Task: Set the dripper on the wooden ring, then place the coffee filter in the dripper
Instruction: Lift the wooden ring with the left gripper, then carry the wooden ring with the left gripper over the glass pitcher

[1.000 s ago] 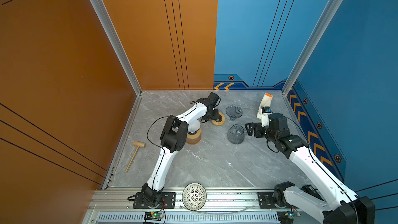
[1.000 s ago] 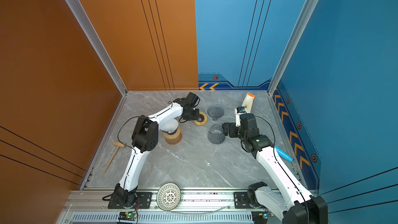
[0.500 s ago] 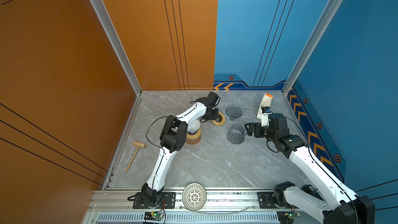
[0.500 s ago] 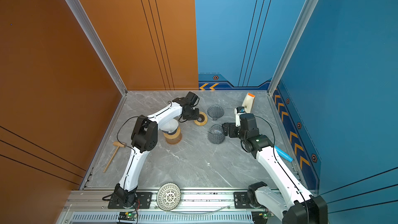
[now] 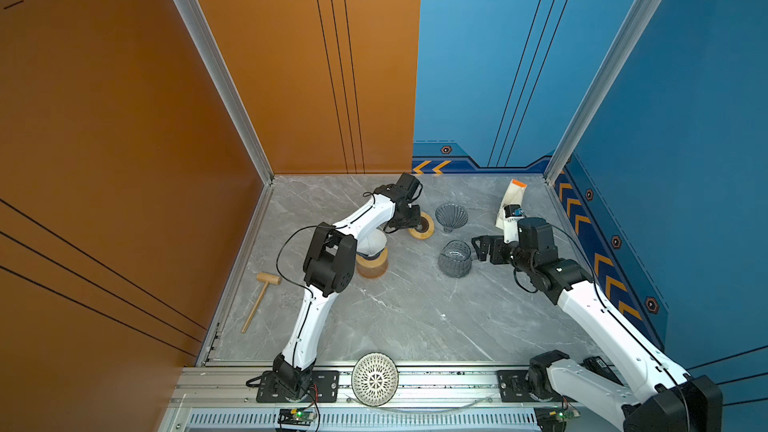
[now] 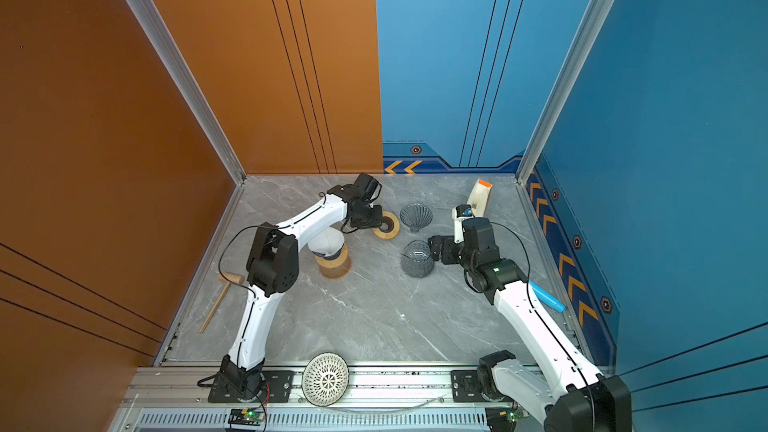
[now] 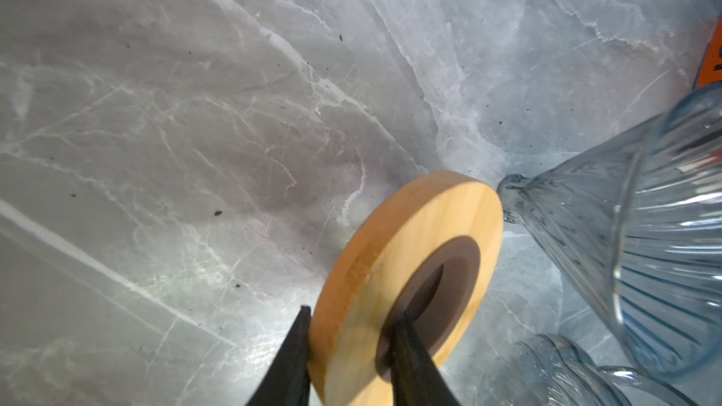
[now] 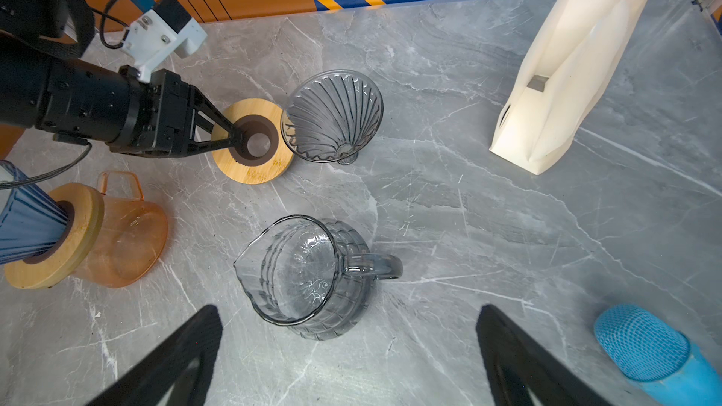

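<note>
You see the left gripper clamped on the wooden ring beside the glass dripper, the right gripper released near the glass carafe, and the white coffee filter atop the amber carafe.

The table is grey marble with white veins. The wooden ring is pale tan with a dark brown collar. The ribbed glass dripper is smoky grey, as is the checked jug. The left jug is clear orange. The far-right bag is cream, topped orange. The right tube is bright blue.
</note>
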### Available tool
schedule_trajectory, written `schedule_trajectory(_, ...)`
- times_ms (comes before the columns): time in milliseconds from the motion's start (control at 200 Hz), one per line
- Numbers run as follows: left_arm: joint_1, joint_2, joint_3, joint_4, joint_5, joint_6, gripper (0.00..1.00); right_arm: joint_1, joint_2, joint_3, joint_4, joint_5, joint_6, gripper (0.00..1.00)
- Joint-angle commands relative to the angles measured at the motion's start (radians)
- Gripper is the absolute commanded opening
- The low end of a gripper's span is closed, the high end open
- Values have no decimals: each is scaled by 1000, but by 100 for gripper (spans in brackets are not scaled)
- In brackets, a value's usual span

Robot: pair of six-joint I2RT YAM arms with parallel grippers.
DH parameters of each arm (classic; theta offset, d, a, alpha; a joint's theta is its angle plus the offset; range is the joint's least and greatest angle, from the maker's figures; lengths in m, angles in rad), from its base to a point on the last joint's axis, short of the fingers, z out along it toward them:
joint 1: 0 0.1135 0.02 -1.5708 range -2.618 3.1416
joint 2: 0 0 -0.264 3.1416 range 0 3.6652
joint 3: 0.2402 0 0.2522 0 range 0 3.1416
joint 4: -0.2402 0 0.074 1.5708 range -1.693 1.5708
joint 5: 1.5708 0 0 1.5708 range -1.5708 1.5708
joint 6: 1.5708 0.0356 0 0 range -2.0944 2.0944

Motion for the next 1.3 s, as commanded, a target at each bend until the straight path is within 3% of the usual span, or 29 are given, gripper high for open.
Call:
schedule_trajectory(0,7,-54,-5,-14,17,0,17,-8,10,33,14,-9,-9,100)
schedule_trajectory(661,-9,-246,-108,-16,3,35,17,-4,-1,55,-14,-10,-9,100)
schedule_trajectory(1297,-94,-365,-186,-15,217,115,17,-7,-93,81,-177,83,-51,100)
